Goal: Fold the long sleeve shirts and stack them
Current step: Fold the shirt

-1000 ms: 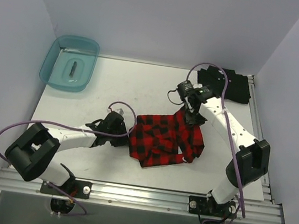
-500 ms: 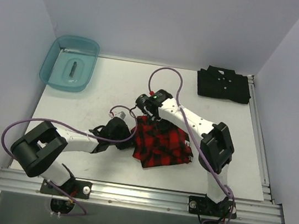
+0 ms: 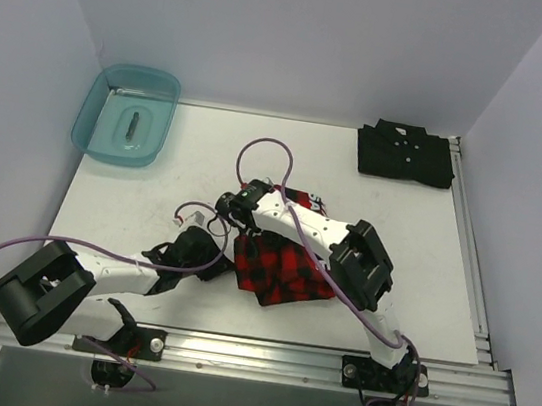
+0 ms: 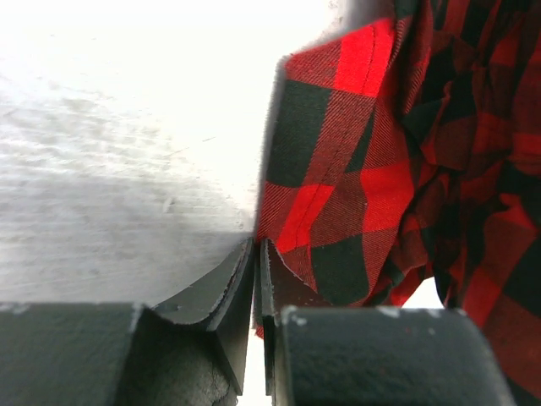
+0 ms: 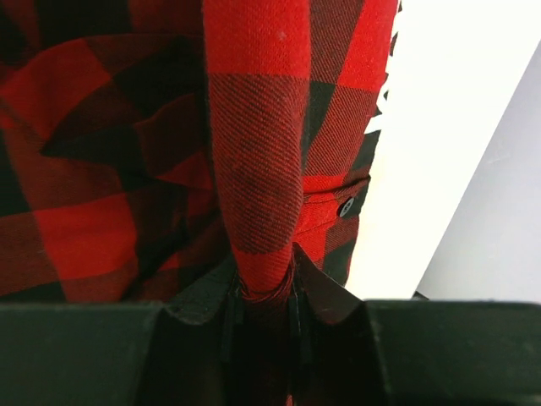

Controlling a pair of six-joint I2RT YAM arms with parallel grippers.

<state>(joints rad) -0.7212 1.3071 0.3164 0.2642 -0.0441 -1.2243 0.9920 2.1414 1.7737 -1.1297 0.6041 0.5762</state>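
Across the plaid shirt (image 3: 287, 266) the right hand (image 3: 239, 214) has swept left, pinching a fold; the left hand (image 4: 256, 254) now pinches its edge. It lies half-folded in the middle of the worktop (image 3: 131, 193), not yet stacked.

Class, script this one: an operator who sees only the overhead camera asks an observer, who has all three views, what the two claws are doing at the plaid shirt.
Operator: From above I can't see between the fingers of the right claw. Is it holding the plaid shirt?
Observer: Yes. Its wrist camera shows a rolled fold of the shirt clamped between the two fingers.
Operator: And the left claw, at the shirt's near left side?
Observer: Its wrist camera shows the fingers almost together, with the shirt's edge seemingly pinched in the narrow slit between them.
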